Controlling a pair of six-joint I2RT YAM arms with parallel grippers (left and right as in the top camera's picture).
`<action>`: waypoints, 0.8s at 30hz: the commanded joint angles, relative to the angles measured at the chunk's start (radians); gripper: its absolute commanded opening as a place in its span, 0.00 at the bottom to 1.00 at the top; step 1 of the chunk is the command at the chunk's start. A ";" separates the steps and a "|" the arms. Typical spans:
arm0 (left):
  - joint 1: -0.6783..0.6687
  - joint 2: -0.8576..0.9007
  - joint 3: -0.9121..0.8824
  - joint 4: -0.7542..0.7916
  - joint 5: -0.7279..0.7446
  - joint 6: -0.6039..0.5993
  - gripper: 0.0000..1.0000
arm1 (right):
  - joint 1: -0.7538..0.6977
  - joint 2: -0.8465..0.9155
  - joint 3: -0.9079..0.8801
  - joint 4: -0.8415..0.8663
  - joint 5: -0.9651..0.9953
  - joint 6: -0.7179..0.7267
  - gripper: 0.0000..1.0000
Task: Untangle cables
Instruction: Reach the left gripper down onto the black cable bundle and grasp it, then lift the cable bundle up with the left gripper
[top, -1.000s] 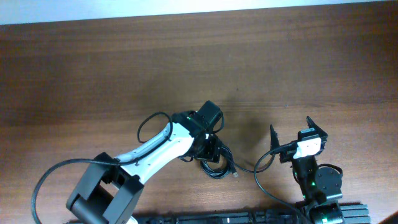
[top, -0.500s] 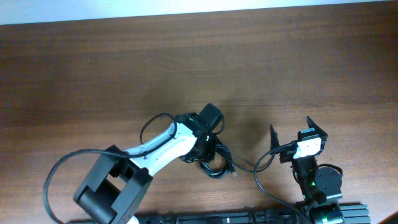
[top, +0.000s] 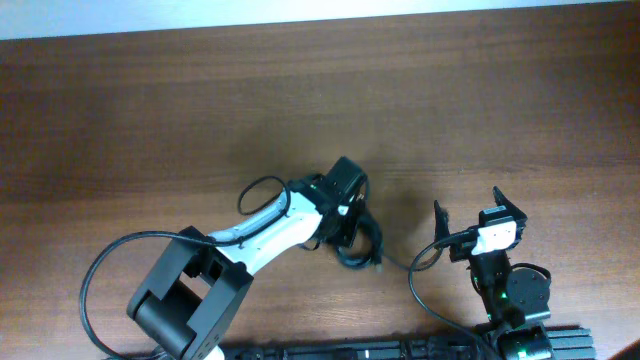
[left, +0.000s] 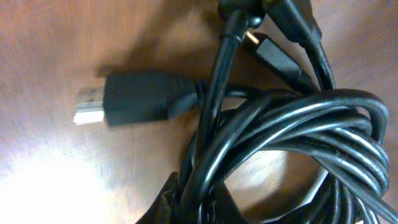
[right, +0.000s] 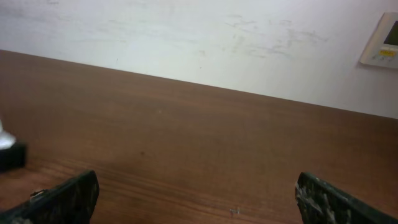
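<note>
Cables (left: 311, 115) in 1 coil, 1 silvery-tipped plug (left: 134, 98); left pincer (top: 347, 222) grip unclear, right pincer (right: 199, 196) released.

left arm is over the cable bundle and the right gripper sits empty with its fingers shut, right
Not quite. The right gripper is empty, but its fingers are spread wide apart, open rather than shut, as the right wrist view shows. The left arm is indeed over the cables.

Left arm (top: 265, 228) white with black joints — black wire (top: 86, 300) looped alongside, right arm (top: 510, 290) black, green lights (top: 497, 296).
</note>
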 joint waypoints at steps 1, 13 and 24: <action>0.003 0.003 0.098 0.070 -0.140 0.050 0.00 | -0.005 -0.007 -0.005 -0.005 -0.006 -0.006 0.99; 0.023 -0.006 0.221 0.187 -0.201 0.465 0.00 | -0.005 -0.007 -0.005 -0.005 -0.006 -0.006 0.98; 0.186 -0.167 0.243 0.217 0.187 0.573 0.00 | -0.005 -0.007 -0.005 0.013 0.008 -0.006 0.99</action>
